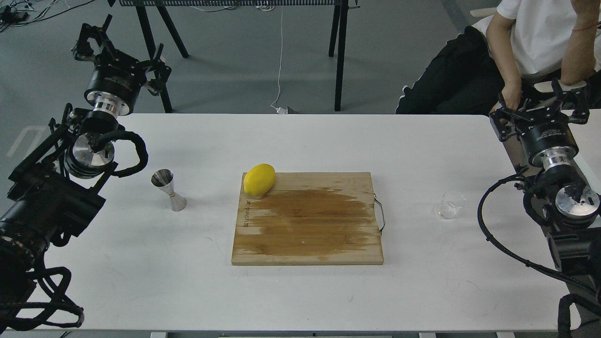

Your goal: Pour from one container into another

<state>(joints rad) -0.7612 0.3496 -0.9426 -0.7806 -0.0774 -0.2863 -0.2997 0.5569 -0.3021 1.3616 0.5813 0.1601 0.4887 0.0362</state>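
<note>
The cup (449,205) stands on the tabletop (300,291) right of the board (307,225); the jigger (169,189) stands upright to its left. A lemon (259,180) sits on the board's far-left corner. Both grippers, left (119,47) and right (540,105), hover empty, fingers seemingly spread

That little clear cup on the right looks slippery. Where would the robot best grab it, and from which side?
Probably around the straight side wall of the clear cup, about halfway up, coming in level from the right, where the right claw is nearest. The cup stands upright and alone on the table, so nothing blocks that side, and a side hold leaves the rim free for tipping towards the steel measure.
</note>
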